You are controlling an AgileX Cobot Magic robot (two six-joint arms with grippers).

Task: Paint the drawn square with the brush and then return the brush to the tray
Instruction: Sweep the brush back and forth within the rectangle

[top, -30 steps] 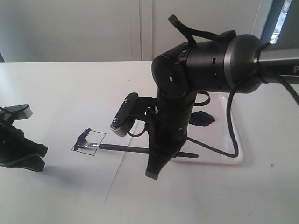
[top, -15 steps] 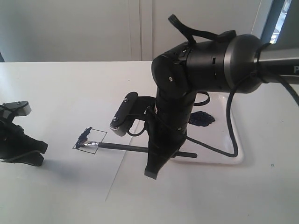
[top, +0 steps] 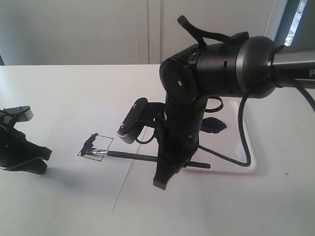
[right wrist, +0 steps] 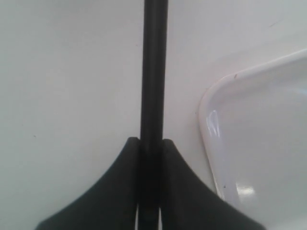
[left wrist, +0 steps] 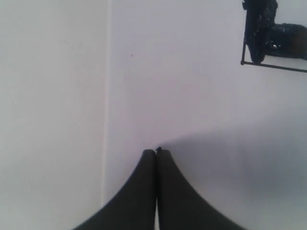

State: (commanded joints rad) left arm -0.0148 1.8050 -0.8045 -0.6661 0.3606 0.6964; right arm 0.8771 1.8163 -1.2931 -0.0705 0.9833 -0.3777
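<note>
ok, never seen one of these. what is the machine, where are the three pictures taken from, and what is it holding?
It is a robot with two arms working over a white table. The wide picture comes from a camera off the arms. The other two come from a camera on each wrist, looking past that arm's two-fingered hand.

The right hand is shut on a long thin black-handled paintbrush. The brush tip sits inside a small black-outlined square drawn on white paper, which is partly smeared with dark blue paint. Beside that arm lies a shallow glossy white plastic tray with a dark paint blob in it.

The left hand is shut and holds nothing. It sits apart from the square, on the left of the wide picture.
</note>
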